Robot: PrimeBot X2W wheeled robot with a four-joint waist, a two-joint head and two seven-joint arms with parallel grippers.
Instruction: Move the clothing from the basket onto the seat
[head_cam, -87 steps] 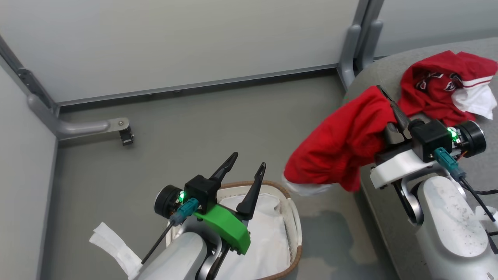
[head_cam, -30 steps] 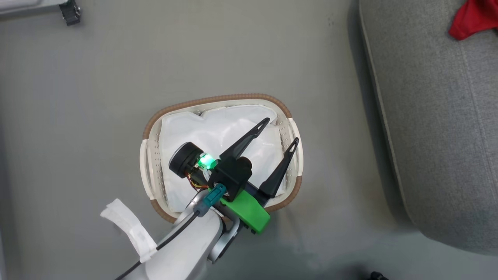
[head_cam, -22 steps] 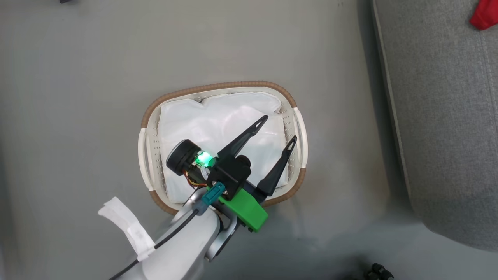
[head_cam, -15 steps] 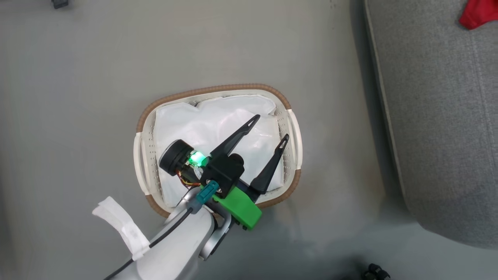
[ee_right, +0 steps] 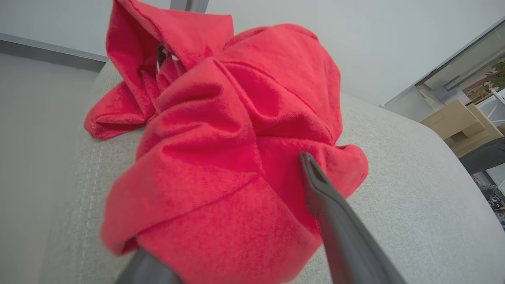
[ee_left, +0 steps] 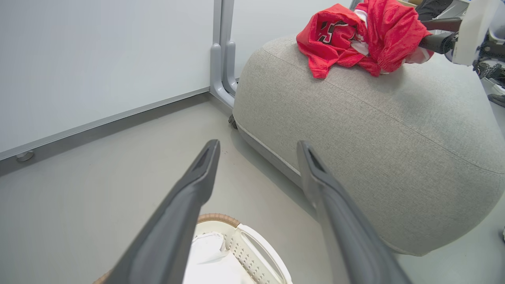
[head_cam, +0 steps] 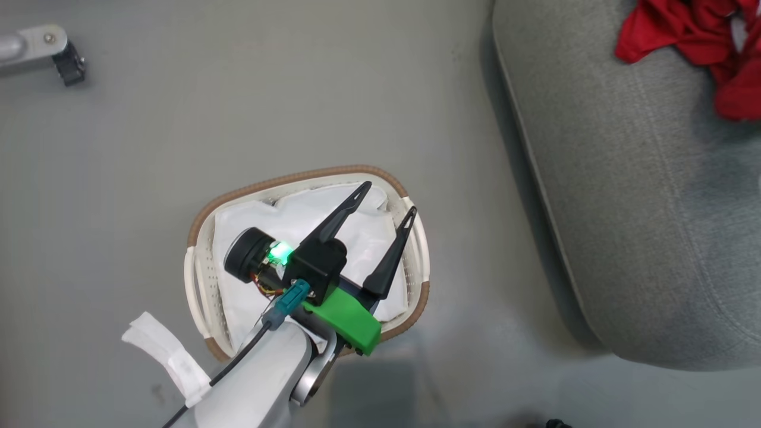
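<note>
A: Which step is it?
B: Letting go, it seems. The clothing [head_cam: 684, 30] is piled on the seat [head_cam: 642, 208], at two o'clock from the basket [head_cam: 297, 181]. The right gripper [ee_left: 426, 33] is spread around it, and the left gripper [head_cam: 388, 198] is spread over the basket.
A: Next?
B: The right gripper should be drawn clear.

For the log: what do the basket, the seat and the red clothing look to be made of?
The basket looks like moulded white plastic, smooth with rows of holes; its brown rim looks woven, material unclear. The seat: matte grey upholstery fabric, weave and seams visible. The clothing: soft matte red textile, crumpling in loose folds; fibre unclear.
</note>
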